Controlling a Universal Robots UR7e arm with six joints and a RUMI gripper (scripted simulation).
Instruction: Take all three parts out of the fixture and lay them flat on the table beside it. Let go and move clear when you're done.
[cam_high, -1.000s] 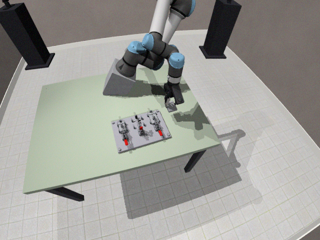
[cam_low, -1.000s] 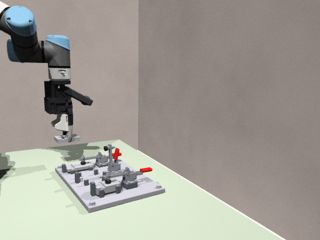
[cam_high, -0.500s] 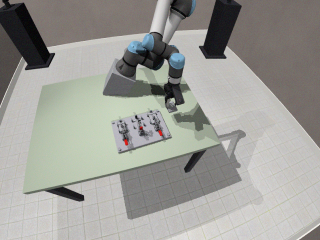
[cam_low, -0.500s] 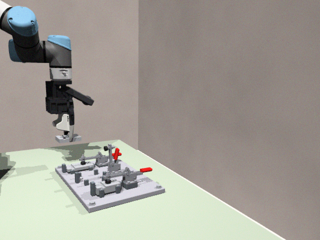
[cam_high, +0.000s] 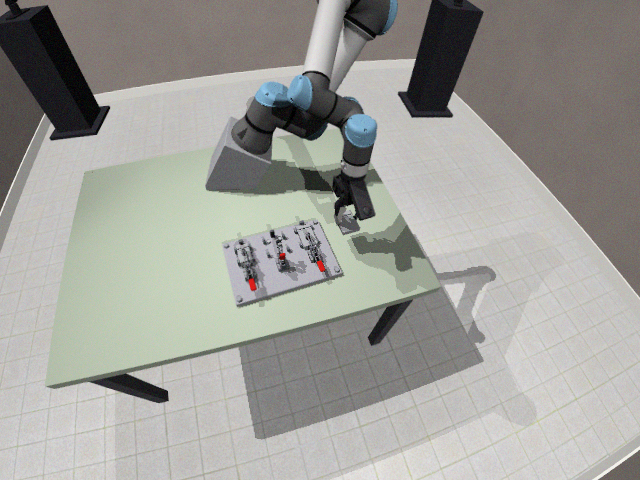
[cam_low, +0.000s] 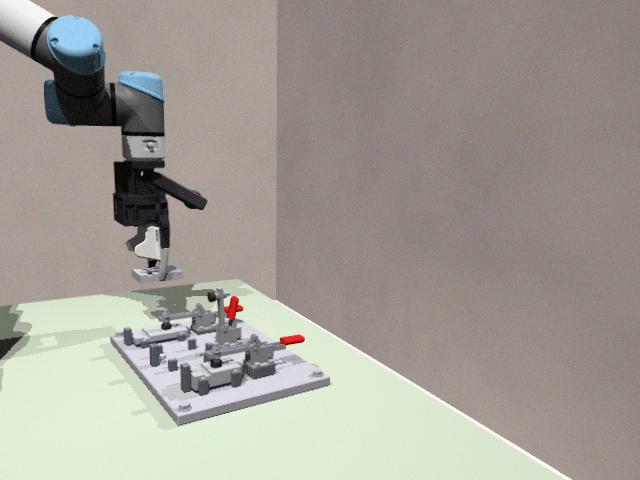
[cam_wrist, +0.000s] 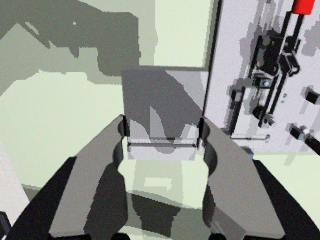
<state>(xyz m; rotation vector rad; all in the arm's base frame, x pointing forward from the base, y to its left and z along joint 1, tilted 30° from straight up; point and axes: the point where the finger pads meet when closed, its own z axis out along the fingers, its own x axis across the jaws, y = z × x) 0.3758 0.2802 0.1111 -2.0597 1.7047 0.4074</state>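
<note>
My gripper (cam_high: 347, 212) is shut on a flat grey plate part (cam_high: 347, 223) and holds it level above the green table, just past the far right corner of the fixture (cam_high: 281, 260). In the exterior view the part (cam_low: 157, 273) hangs clear of the table under the gripper (cam_low: 155, 268). In the wrist view the part (cam_wrist: 162, 120) spans the space between my fingers. The fixture is a grey plate with three toggle clamps with red handles. Its middle clamp (cam_low: 227, 315) stands raised. Grey parts sit under the left clamp (cam_high: 245, 260) and the right clamp (cam_high: 311, 248).
The grey robot base block (cam_high: 240, 162) stands at the table's back. Two black posts (cam_high: 49, 72) (cam_high: 439, 56) stand on the floor behind the table. The table's right edge (cam_high: 413, 248) is close to my gripper.
</note>
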